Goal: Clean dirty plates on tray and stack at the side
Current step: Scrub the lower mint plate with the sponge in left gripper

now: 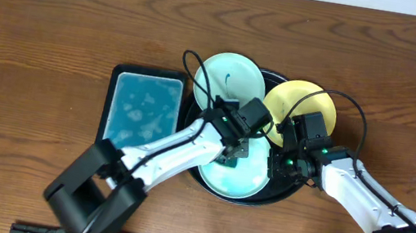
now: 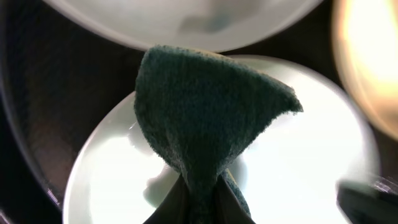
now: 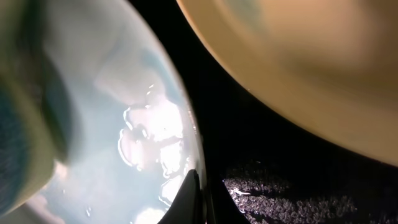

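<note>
3 plates (image 1: 227,74) are set on the tray (image 1: 289,193), mid-bench (image 1: 40,25). A cloth (image 2: 205,124) is clenched in the left claw (image 2: 199,205) over the nearest plate (image 1: 235,183). The right claw (image 3: 194,199) is clenched at its rim. Plates are judged light, wet and slippery, best gripped by rims.

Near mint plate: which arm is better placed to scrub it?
Left. The left gripper is shut on the sponge over the near mint plate; the right gripper sits shut at its rim.

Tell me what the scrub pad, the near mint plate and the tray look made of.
Scrub pad: dark green fibrous cloth or sponge, matte, fuzzy edge.
Near mint plate: likely plastic, smooth and glossy, wet glare.
Tray: black, glossy, probably plastic; speckled highlights.
</note>
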Controlling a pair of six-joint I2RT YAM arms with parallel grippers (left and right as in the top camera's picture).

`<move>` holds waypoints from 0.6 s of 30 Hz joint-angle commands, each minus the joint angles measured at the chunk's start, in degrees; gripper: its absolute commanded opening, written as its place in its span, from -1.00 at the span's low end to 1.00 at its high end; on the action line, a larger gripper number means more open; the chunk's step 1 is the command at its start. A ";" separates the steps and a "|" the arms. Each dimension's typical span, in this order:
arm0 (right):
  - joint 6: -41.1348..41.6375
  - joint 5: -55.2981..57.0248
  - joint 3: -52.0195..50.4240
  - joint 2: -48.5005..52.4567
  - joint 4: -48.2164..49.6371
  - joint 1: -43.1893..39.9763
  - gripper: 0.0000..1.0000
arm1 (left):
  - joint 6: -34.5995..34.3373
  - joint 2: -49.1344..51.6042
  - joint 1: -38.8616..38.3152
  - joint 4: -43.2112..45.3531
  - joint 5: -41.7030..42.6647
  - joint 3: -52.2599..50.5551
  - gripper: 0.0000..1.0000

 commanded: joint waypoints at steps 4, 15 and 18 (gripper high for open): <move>-0.81 0.22 -0.44 0.55 -0.57 0.22 -0.97 | 7.67 -4.00 0.13 2.43 8.28 -0.09 -0.85; -0.81 0.24 -0.44 0.55 -0.61 0.22 -0.97 | 4.72 1.97 -4.68 4.02 8.22 -0.26 -0.85; -0.81 0.24 -0.44 0.55 -0.61 0.22 -0.97 | 2.16 3.50 -4.76 3.91 8.22 -0.70 -0.85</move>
